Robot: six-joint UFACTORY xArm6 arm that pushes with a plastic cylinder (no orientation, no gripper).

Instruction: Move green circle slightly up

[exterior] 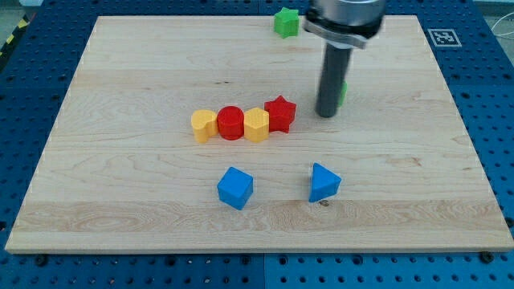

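The green circle [344, 92] is almost wholly hidden behind my rod; only a green sliver shows at the rod's right side. My tip [326, 115] rests on the board just below and left of that sliver, right of the red star [280, 113]. A green star [286, 22] sits near the view's top edge of the board.
A row runs left from the red star: yellow hexagon [256, 125], red circle [230, 123], yellow heart-like block [204, 126]. A blue cube [235, 188] and a blue triangle [324, 182] lie toward the view's bottom. The wooden board [120, 80] lies on a blue perforated table.
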